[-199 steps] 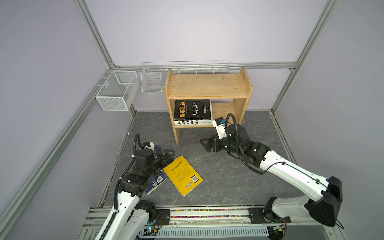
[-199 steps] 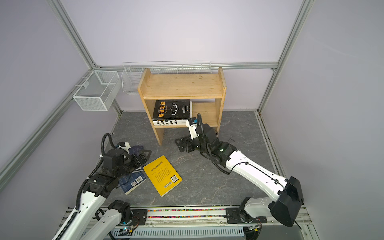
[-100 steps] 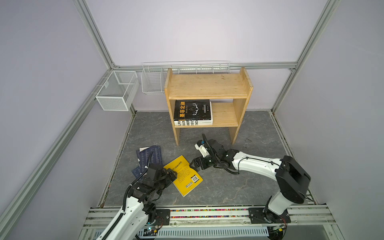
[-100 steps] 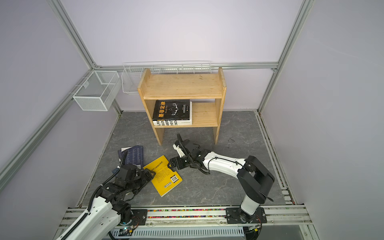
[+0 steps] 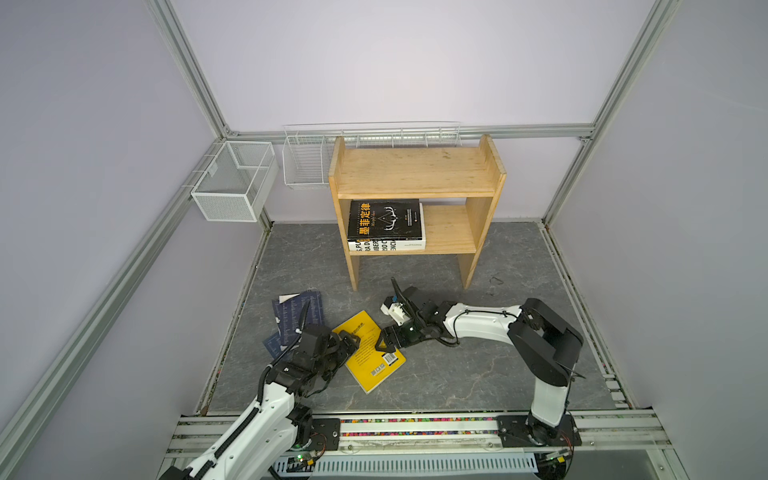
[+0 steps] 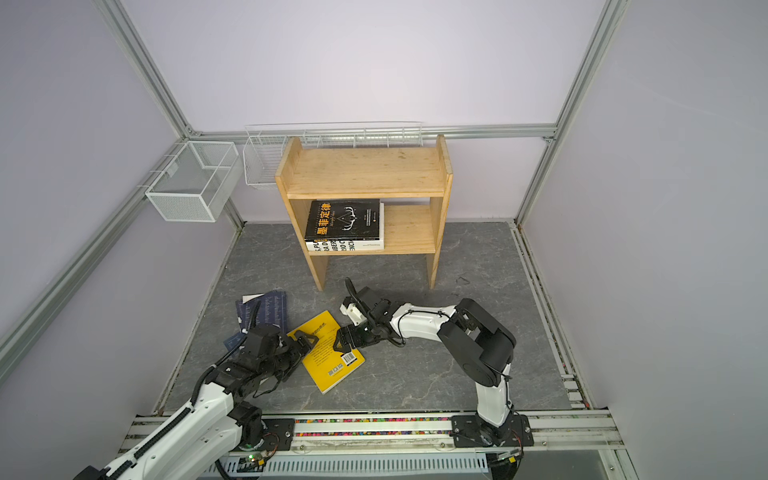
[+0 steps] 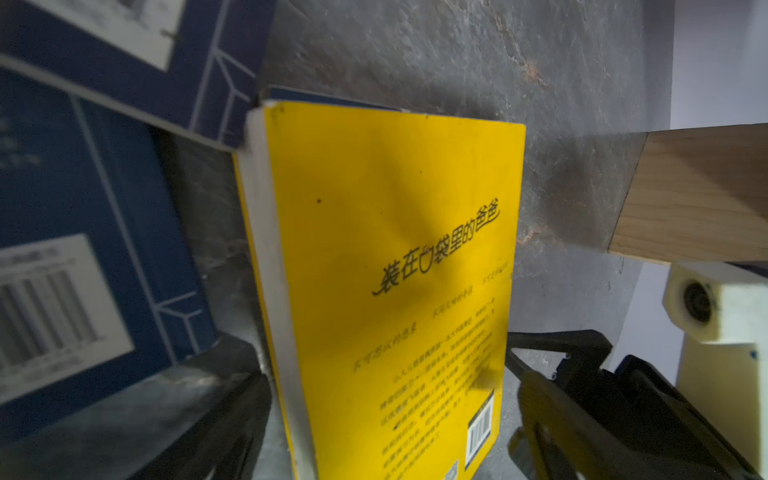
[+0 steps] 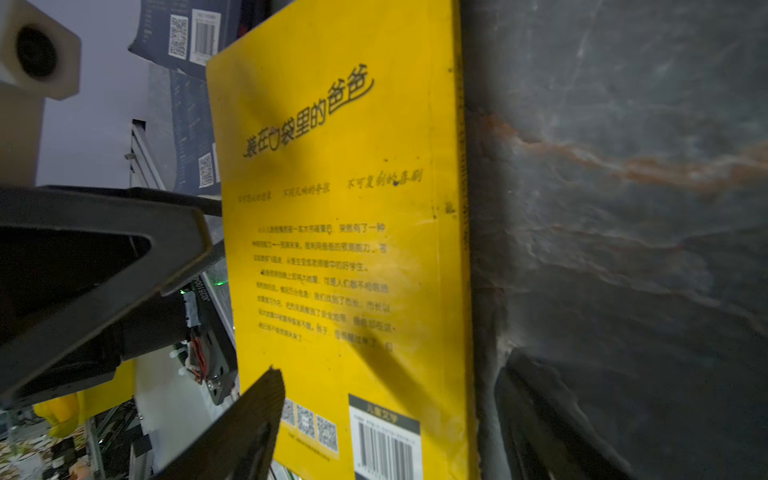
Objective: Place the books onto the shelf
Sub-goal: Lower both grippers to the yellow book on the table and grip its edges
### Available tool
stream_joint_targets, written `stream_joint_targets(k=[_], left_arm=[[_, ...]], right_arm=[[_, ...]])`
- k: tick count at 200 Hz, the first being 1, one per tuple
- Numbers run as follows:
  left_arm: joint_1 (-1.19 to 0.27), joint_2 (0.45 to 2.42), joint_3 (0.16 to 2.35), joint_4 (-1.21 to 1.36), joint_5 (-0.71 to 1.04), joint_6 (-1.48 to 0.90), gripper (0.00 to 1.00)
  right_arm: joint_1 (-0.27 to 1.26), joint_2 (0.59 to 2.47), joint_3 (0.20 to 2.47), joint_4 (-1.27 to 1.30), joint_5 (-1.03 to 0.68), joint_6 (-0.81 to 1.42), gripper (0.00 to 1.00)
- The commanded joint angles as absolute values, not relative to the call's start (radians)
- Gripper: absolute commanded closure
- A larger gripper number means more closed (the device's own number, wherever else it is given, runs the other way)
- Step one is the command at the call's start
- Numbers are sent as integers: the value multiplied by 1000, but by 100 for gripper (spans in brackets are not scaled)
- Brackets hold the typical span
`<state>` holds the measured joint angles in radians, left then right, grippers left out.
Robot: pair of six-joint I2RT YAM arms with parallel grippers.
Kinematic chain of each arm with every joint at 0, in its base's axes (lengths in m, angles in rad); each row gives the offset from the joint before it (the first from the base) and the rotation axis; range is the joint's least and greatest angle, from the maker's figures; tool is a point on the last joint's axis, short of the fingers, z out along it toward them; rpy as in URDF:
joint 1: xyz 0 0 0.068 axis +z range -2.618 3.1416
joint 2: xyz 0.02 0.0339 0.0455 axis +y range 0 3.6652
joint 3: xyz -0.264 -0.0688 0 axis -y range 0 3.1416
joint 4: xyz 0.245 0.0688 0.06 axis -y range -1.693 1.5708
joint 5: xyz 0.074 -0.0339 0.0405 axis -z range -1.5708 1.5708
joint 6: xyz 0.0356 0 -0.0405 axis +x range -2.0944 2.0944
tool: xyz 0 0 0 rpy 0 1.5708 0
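having dropped both arms down this last second, i have the left gripper [image 5: 351,343] spread at 9 o'clock of the yellow book [image 5: 374,359] and the right gripper [image 5: 384,343] spread at 3 o'clock, nothing pinched yet. the book lies flat at 6 o'clock of the shelf [image 5: 415,166], with the navy books [image 5: 297,311] crowding its 10 o'clock and the lower tier [image 5: 449,228] free beside the black book [image 5: 384,218].

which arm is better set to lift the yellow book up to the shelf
Right, probably. The right end effector, open, sits at the yellow book edge nearer the shelf. The left end effector is at the far edge, crowded by navy books.
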<state>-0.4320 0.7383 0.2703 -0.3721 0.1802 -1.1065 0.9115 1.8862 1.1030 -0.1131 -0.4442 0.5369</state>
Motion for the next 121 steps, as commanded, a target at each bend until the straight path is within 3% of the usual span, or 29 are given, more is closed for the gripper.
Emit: stream_joint_targets(k=[1,28,63,121], left_arm=[[-438,749,258,-287,194,-1129,7],[-441,783,246,-253,198,-1143,7],[-440,796,244,-217,201,-1153,7],[-440,813,264,-208,197,-1148,7]], right_arm=[[912,1898,1127,-58,-553,568,23],[904,1875,1132,-23,-616,624,34],[900,1822,1123,41,-697,685,42],[900,1802,1130,49,-679,716,61]])
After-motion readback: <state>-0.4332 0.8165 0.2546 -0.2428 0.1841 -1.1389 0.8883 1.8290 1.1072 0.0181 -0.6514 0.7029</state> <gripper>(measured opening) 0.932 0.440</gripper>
